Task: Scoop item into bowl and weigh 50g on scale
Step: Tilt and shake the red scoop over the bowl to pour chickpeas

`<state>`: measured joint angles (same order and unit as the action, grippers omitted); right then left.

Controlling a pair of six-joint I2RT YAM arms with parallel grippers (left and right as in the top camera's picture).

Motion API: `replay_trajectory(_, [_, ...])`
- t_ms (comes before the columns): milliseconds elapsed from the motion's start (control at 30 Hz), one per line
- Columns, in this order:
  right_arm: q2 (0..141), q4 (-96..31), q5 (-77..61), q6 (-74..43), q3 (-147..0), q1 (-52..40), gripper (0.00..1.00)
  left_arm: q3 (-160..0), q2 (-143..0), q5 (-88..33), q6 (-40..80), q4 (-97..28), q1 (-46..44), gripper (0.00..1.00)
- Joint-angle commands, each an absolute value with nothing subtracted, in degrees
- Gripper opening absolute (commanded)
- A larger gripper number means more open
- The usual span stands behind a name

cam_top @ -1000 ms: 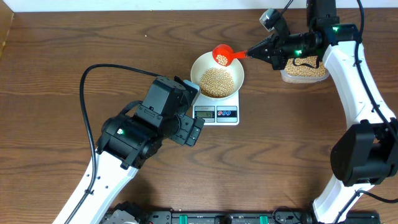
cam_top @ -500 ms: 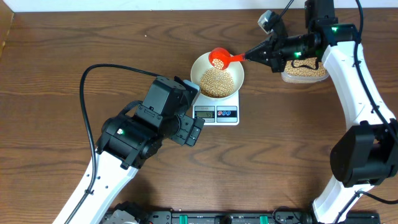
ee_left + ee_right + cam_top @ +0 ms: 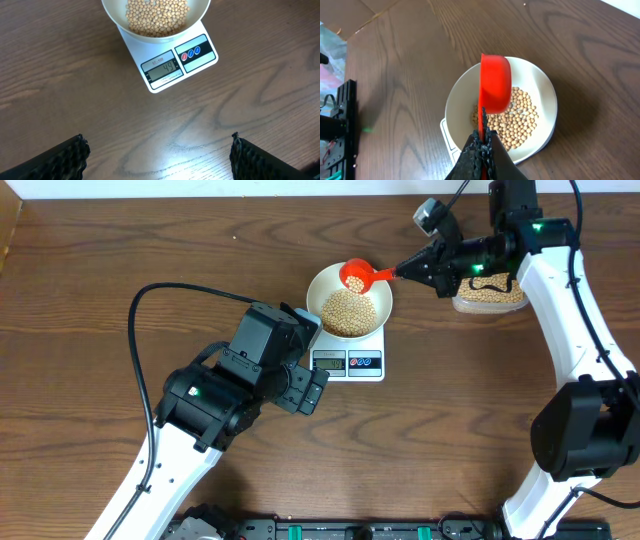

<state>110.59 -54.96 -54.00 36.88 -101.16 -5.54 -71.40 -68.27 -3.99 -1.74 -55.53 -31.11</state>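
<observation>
Since 1 second ago the scoop (image 3: 355, 275) has slid a little further in over the bowl (image 3: 316, 288) and tipped more steeply, its mouth now turned down toward the heap of beans (image 3: 348, 312).

Right fingers (image 3: 476, 155) are clenched on the red handle, holding it near its end so the cup reaches past the rim while the arm stays clear of the scale (image 3: 330, 375). That long reach also keeps the arm's weight off the bowl, which would spoil the reading. A few beans seem to cling inside the tilted cup, so the pour looks partly done rather than finished.

Left fingers (image 3: 60, 160) are spread wide and hold nothing. They hang above bare tabletop (image 3: 150, 240) just in front of the scale, and this keeps the display in the left wrist camera's view. From there the digits look like 49, though they are small enough that I would not swear to the second one. If so, the load sits just short of 50, and only a trickle more is wanted.

Most beans lie in the bowl, which rests centred on the scale platform. More wait in the tub (image 3: 490, 298) at the right, under the right arm, near enough for another short dip. Tipping slowly matters now, since overshooting would mean picking beans back out.
</observation>
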Motion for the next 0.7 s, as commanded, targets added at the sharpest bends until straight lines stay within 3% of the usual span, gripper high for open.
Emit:
replay_trajectory(0, [108.51,-55.31,-55.29,38.15,-101.14,-6.00,0.01,-72.84,-68.60,-4.05,-2.15,-55.66,-30.76,0.92])
replay_trajectory(400, [108.38,-55.90,-54.50,39.29,-101.14,-5.85,0.01,-72.82,-68.60,-4.05,-2.13,-55.66,-30.76,0.92])
replay_trajectory(500, [107.83,-57.95,-60.07,44.88,-101.14,-5.85,0.01,-72.84,-68.60,-4.05,-2.15,-55.66,-30.76,0.92])
replay_trajectory(667, [107.77,-57.23,-53.06,40.34,-101.14,-5.72,0.01,-72.82,-68.60,-4.05,-2.13,-55.66,-30.76,0.92])
